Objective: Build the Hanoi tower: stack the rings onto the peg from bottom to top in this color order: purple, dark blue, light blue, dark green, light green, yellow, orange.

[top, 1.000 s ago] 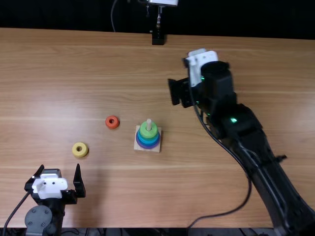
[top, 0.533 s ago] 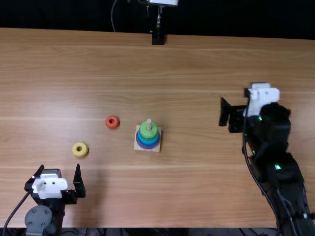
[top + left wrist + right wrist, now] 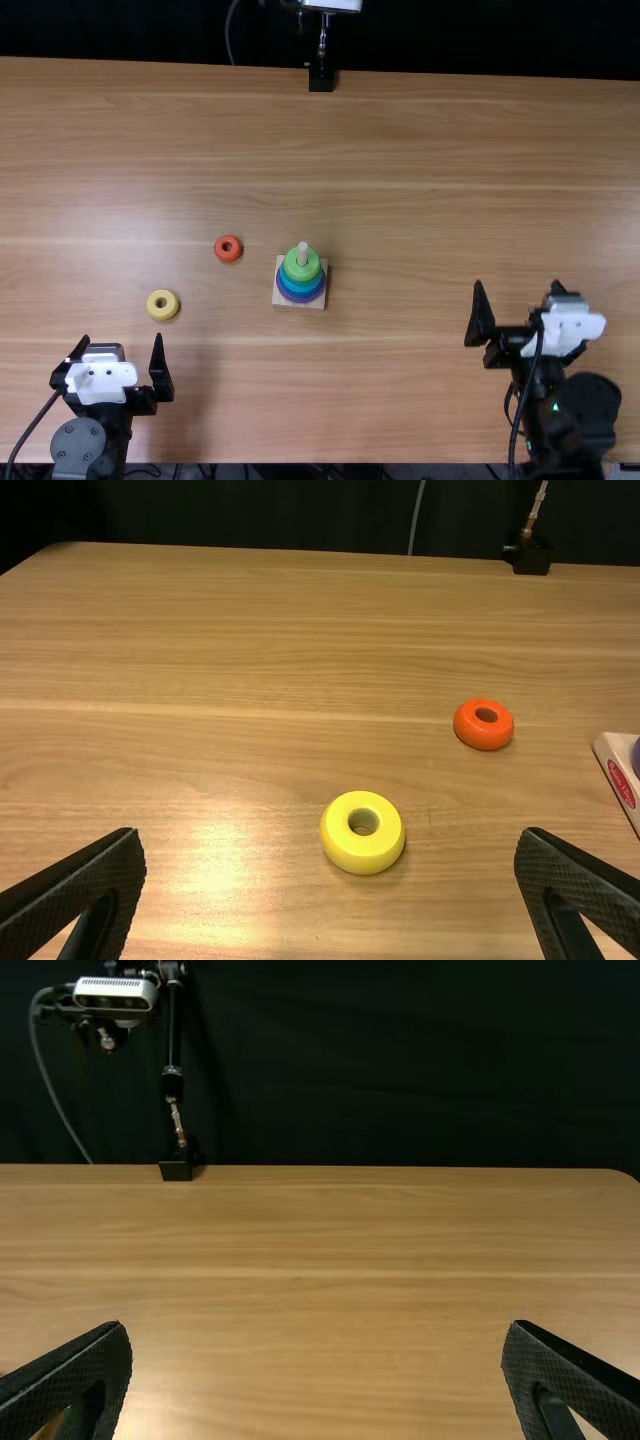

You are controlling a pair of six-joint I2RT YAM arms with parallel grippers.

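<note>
Near the table's front left, my left gripper is open and empty; the left wrist view shows the left gripper with its fingers wide apart. My right gripper stands at the front right, open and empty, as does the right gripper in its wrist view. Around the wooden peg, on its square base, sit purple, blue and green rings, a green ring uppermost. The yellow ring lies flat beyond my left gripper, also the yellow ring. Left of the base lies the orange ring.
A black stand with a metal rod is at the table's far edge, near a hanging cable. The light brown wooden table extends to a dark curtain behind it.
The right arm has swung back from the middle toward the front right, its gripper now pointing away from the near edge. The left arm and the rings have kept still.
</note>
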